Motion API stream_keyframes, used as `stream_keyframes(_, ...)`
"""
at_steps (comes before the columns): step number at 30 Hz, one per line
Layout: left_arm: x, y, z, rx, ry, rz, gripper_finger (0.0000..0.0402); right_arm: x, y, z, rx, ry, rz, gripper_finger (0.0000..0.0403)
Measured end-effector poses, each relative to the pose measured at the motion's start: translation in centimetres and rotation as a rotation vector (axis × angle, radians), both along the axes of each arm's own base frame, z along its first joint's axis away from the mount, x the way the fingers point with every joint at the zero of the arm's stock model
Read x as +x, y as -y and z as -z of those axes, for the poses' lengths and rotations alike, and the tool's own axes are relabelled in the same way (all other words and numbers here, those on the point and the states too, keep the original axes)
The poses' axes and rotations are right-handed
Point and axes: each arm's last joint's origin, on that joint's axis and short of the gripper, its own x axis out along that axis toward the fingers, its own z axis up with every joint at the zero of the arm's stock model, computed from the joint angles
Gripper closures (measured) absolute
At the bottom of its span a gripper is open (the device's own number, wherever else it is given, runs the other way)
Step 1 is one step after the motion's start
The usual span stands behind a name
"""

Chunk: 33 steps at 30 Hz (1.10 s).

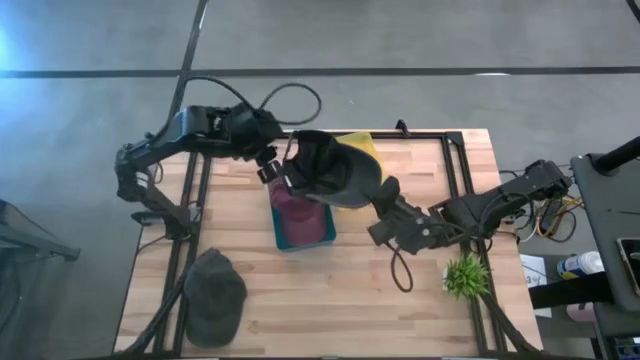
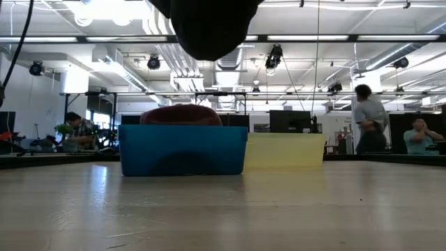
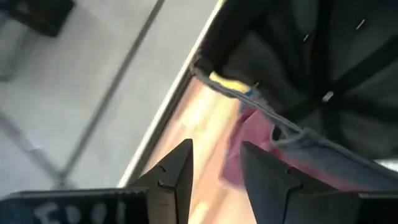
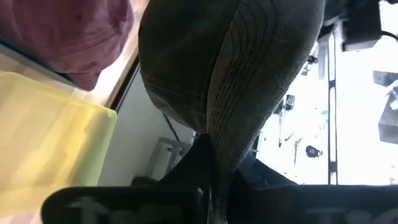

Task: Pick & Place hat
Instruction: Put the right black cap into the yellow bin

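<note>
A black cap (image 1: pixel 335 170) hangs in the air above the blue bin (image 1: pixel 322 236) and the yellow bin (image 1: pixel 358 143), with my right gripper (image 1: pixel 385 197) shut on it. The low view shows only the cap's underside (image 2: pixel 209 28), high over the bins. A maroon hat (image 1: pixel 293 208) lies inside the blue bin. My left gripper (image 3: pixel 216 168) stands open just left of the black cap, near the table's middle, with nothing between its fingers. A grey-green cap (image 1: pixel 213 295) rests flat on the table near the front left. My right gripper pinches the black cap's stitched brim (image 4: pixel 219 146) between its two fingers. The fingers come from the table's right, close to level. The cap is lifted clear, its crown reaching away from the fingers above the bins.
A small green plant (image 1: pixel 465 275) stands at the table's right front. A black frame rail (image 1: pixel 455 165) runs along the table's right side. People (image 2: pixel 369 115) stand in the room beyond the table. Bare wood lies in the middle front.
</note>
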Motion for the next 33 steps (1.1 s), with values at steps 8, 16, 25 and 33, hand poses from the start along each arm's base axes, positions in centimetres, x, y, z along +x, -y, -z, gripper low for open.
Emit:
stream_keyframes(8,-0.7,-1.2,3.1,-0.207,0.067,-0.011,0.0275,-1.3,-1.0,-0.9,-0.024,0.007,-0.050,0.0390)
stream_keyframes(16,5.1,-0.4,6.6,-0.392,0.351,0.203,0.0275,-1.1,-1.4,-0.7,-0.011,-0.016,-0.106,0.0390)
stream_keyframes(25,8.5,2.8,5.6,-0.382,0.602,0.378,0.0275,-0.8,-0.7,-0.3,0.061,-0.014,-0.105,0.0390)
stream_keyframes(33,9.5,3.4,8.3,-0.352,0.429,0.303,0.0275,1.0,0.1,0.1,0.051,-0.036,-0.178,0.0390)
